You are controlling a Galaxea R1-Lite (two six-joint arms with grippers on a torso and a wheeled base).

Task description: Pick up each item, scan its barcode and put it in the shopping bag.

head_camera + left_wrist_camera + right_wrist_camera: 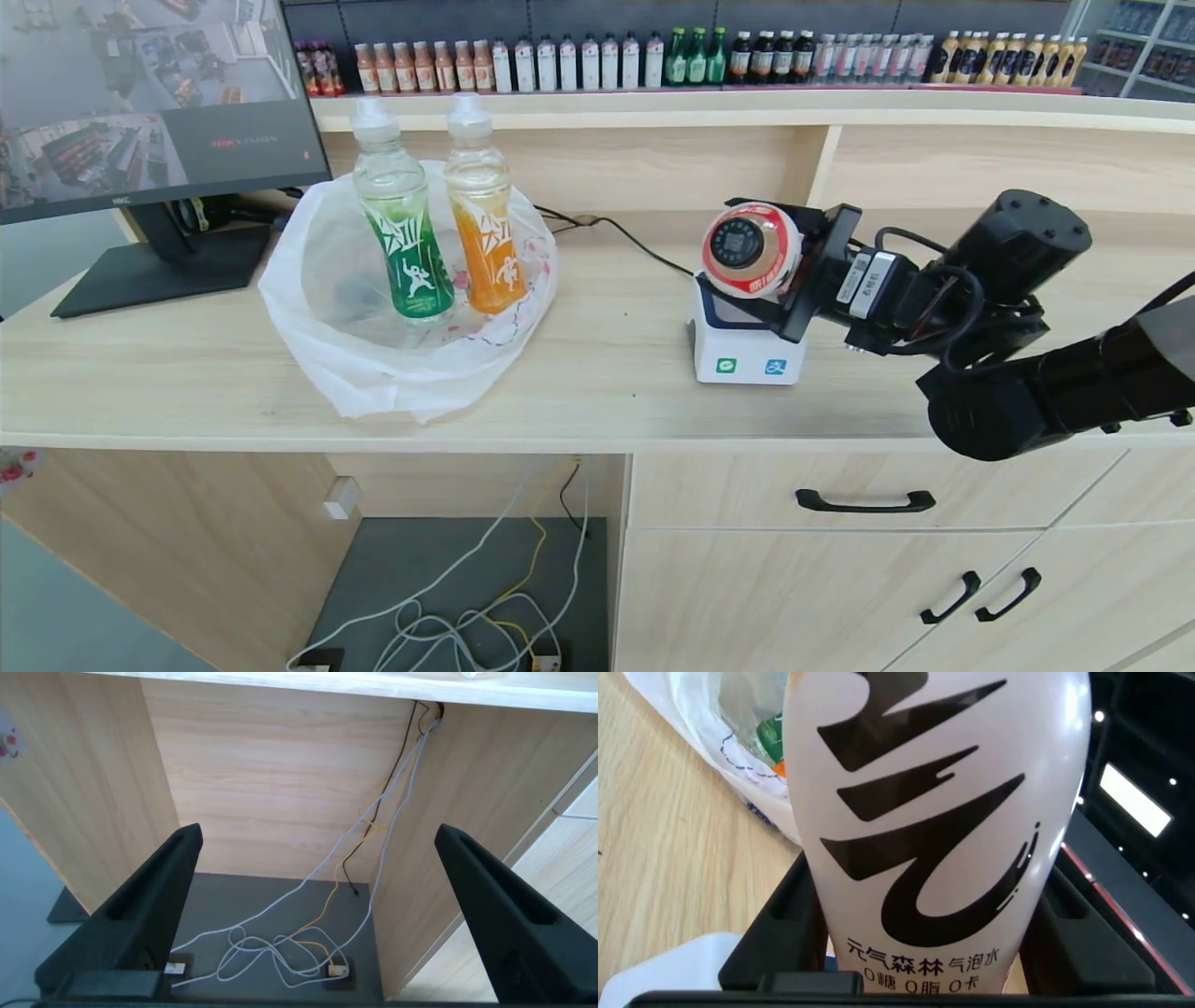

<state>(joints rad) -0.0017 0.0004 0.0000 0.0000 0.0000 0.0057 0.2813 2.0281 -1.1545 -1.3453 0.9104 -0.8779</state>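
Observation:
My right gripper [794, 271] is shut on a white bottle [752, 249] with black brush strokes [934, 831]. It holds the bottle lying sideways, its round red-rimmed end toward me, just above the white scanner box [744, 350] on the counter. A white shopping bag [411, 369] lies open at the counter's left. A green bottle [403, 219] and an orange bottle [481, 210] stand upright inside it. My left gripper [318, 905] is open, in front of the counter at about the height of its top, facing the cables [290, 952] on the floor.
A monitor [149, 103] on its stand occupies the counter's far left. A black cable [635, 238] runs along the counter behind the scanner. A raised wooden shelf [747, 107] borders the back, with rows of bottles behind. Drawers with black handles [864, 504] sit below right.

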